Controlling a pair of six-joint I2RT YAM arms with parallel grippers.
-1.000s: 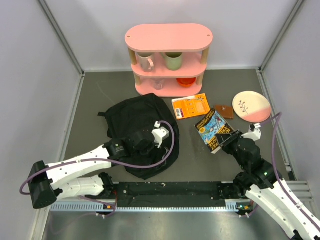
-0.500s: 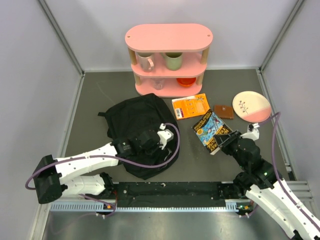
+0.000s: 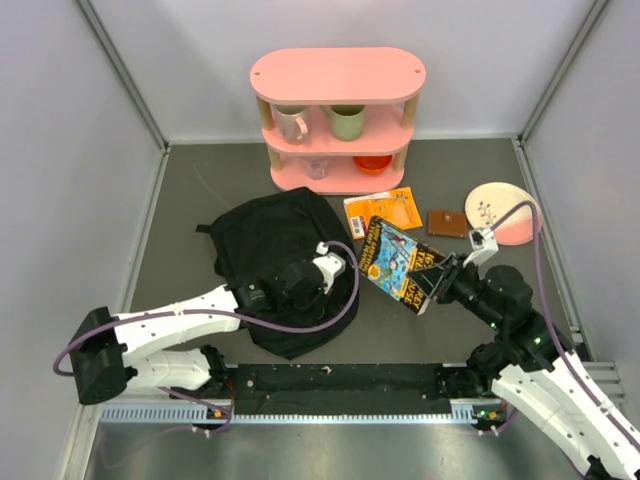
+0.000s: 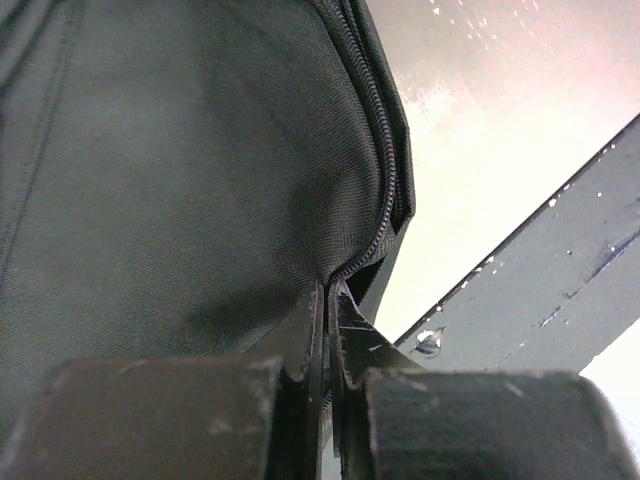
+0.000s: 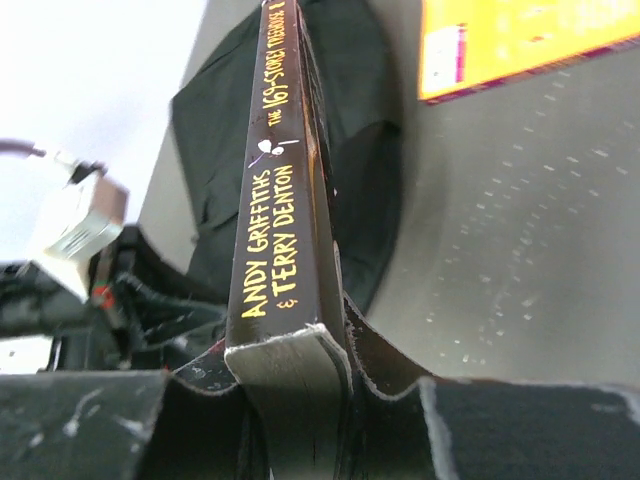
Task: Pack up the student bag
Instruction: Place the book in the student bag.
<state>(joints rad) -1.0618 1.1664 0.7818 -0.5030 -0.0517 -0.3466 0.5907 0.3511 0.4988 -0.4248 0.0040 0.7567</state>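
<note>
The student bag (image 3: 268,250) is a floppy black backpack lying left of the table's middle. My left gripper (image 3: 331,266) sits at its right edge. In the left wrist view that gripper (image 4: 330,300) is shut on the bag's fabric (image 4: 180,180), right at the zip. My right gripper (image 3: 432,284) is shut on a colourful paperback book (image 3: 393,260), held tilted above the table just right of the bag. The right wrist view shows the book's dark spine (image 5: 285,170) clamped between the jaws of that gripper (image 5: 300,360), with the bag (image 5: 365,150) beyond it.
An orange book (image 3: 383,211), a brown wallet (image 3: 447,222) and a pink-and-white plate (image 3: 503,213) lie behind the held book. A pink shelf (image 3: 338,75) with two mugs, a glass and an orange bowl stands at the back. Grey walls close in both sides.
My left gripper has closed on the bag's zip edge. The right arm has swung the book left, toward the bag.
</note>
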